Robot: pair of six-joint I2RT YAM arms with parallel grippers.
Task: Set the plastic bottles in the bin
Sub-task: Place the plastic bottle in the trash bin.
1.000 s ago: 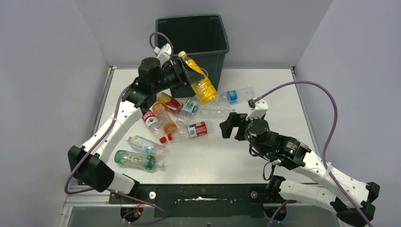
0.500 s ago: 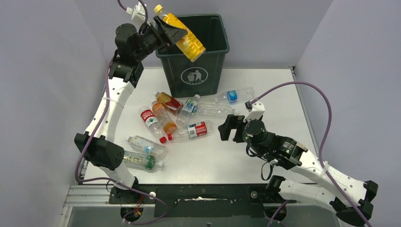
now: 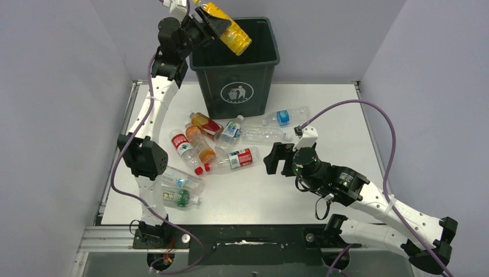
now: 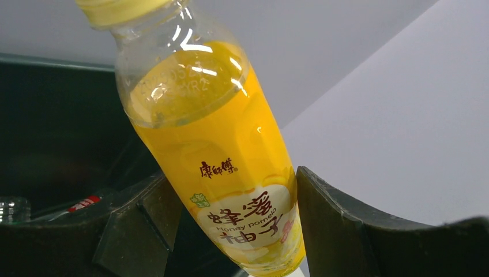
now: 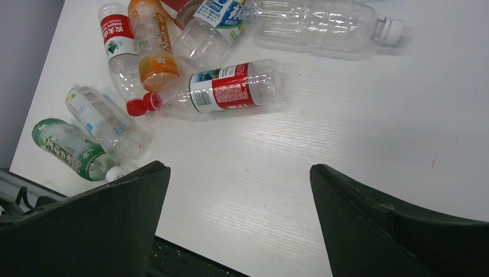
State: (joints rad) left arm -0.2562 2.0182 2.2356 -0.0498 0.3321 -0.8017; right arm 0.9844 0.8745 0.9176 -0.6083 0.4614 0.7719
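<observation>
One white bench carried the scene, with one dark green bin standing at its far edge. We saw the left gripper clamped on a yellow honey-pomelo bottle, held tilted above the bin's open mouth. We judged this the drop step, and the next move called only for the jaws to part once the bottle was inside the rim. The right gripper hung spread and empty just beside a red-labelled bottle, a likely next pick. We counted nine bottles lying on the bench and one aloft. The left wrist view hinted at more inside the bin, too dim to count.
</observation>
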